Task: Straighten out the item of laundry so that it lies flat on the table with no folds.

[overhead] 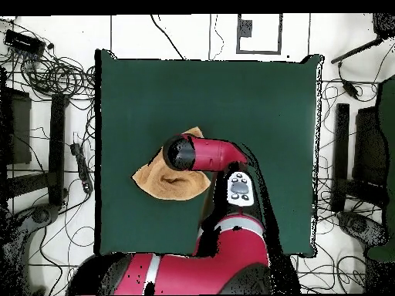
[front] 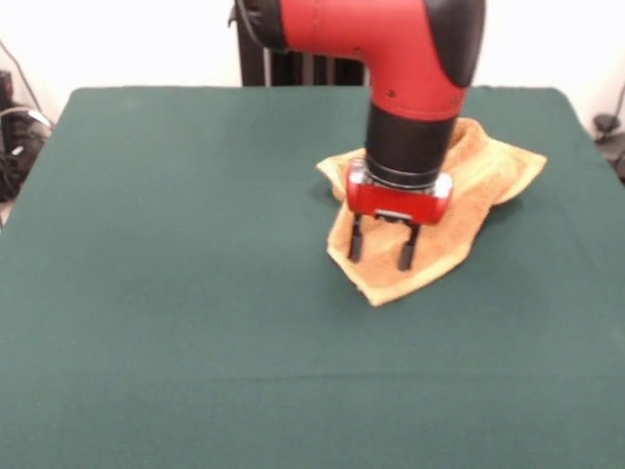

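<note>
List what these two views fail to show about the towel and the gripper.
- Front view: the arm covers the middle of the towel, so folds there are hidden.
- Overhead view: the arm's wrist hides the gripper and part of the towel.
- Whether the jaws, spread apart, touch the cloth: unclear.
- White label: not visible in either view.

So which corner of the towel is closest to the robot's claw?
The towel's pointed corner nearest the camera in the front view, just below the open gripper. Its other corners lie farther away.
</note>
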Robot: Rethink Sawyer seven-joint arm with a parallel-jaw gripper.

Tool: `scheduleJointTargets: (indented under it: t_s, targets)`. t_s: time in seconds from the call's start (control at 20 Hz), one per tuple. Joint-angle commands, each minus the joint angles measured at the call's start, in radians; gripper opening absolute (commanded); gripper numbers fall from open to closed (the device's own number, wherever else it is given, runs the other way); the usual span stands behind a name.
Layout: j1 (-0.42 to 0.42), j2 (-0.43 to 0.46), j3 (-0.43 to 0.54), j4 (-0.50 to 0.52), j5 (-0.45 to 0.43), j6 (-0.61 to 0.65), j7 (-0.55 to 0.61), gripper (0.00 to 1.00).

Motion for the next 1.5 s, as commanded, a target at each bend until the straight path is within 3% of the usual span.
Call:
scheduleJointTargets:
  t_s: [0.05,0.7,1.0,1.25,1.5]
  targets:
    - [0.040,0.087,0.105,0.086,0.107,-0.121,0.293,1.00]
    - [0.016,0.180,0.186,0.042,0.169,-0.230,0.234,1.00]
    - [0.008,0.226,0.258,0.061,0.234,-0.310,0.298,1.00]
    - [0.113,0.227,0.191,0.071,0.366,-0.355,0.427,1.00]
    - [0.176,0.215,0.142,0.076,0.492,-0.292,0.448,1.00]
